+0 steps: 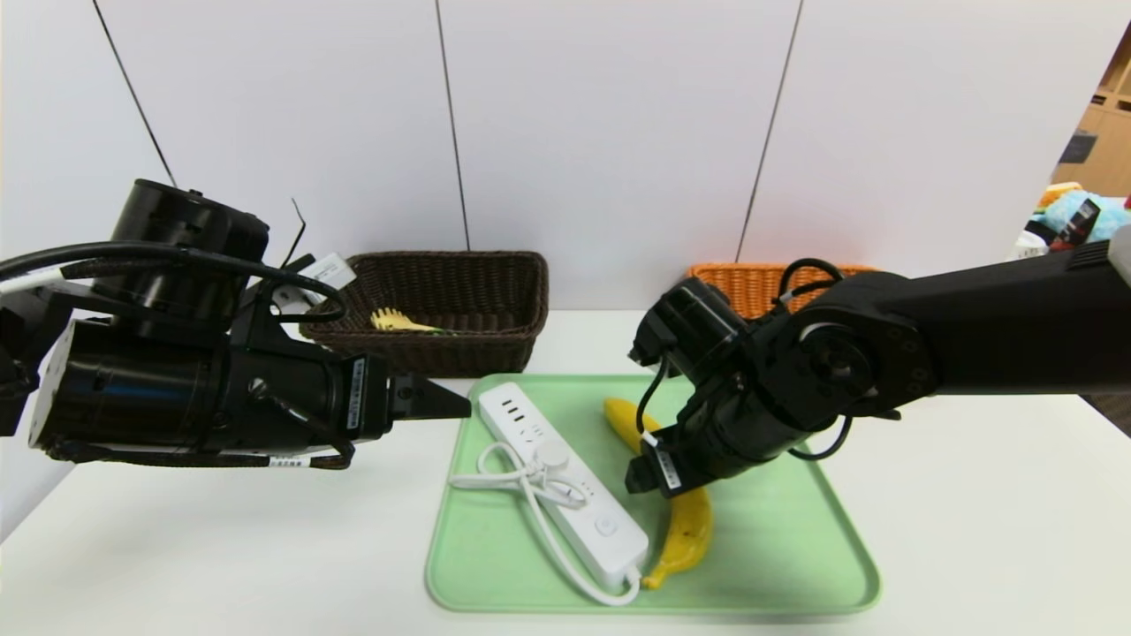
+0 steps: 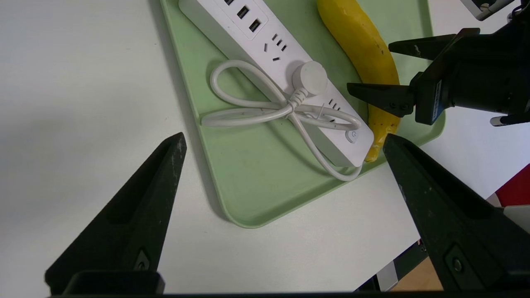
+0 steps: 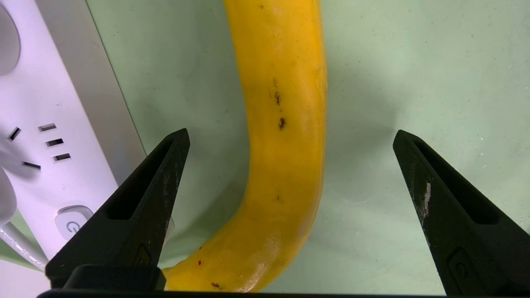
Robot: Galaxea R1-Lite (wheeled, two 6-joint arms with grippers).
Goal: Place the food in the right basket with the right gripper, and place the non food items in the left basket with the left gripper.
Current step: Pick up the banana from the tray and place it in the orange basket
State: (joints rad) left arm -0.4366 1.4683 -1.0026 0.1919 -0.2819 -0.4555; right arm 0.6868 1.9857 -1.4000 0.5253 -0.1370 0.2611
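Head view shows the right gripper [image 1: 643, 473] low over the banana [image 1: 689, 530] on the green tray [image 1: 795, 548], its fingers [image 3: 140, 207] spread wide to either side of the fruit and not touching it. Just beside the banana lies the white power strip [image 1: 565, 481]. The left gripper [image 1: 442, 402] hovers released near the dark brown basket [image 1: 459, 353], which holds the pasta spoon [image 1: 398, 321]; the orange-tan basket [image 1: 751, 283] stands behind the right arm on the counter [image 1: 972, 530].
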